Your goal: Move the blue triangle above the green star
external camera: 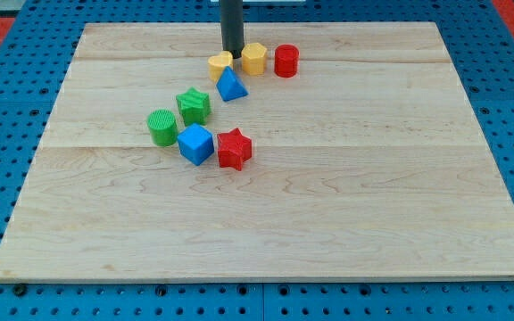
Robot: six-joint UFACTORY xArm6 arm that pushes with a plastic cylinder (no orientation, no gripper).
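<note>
The blue triangle (231, 85) lies near the view's top centre of the wooden board (346, 178). The green star (193, 105) sits just to its lower left, a small gap between them. My tip (232, 55) is the lower end of the dark rod coming down from the view's top. It stands just above the blue triangle, between a yellow block (220, 64) on its left and a yellow hexagon (254, 58) on its right.
A red cylinder (286, 61) stands right of the yellow hexagon. A green cylinder (161, 127), a blue cube (195, 144) and a red star (234, 148) form a row below the green star. A blue pegboard (16, 80) surrounds the board.
</note>
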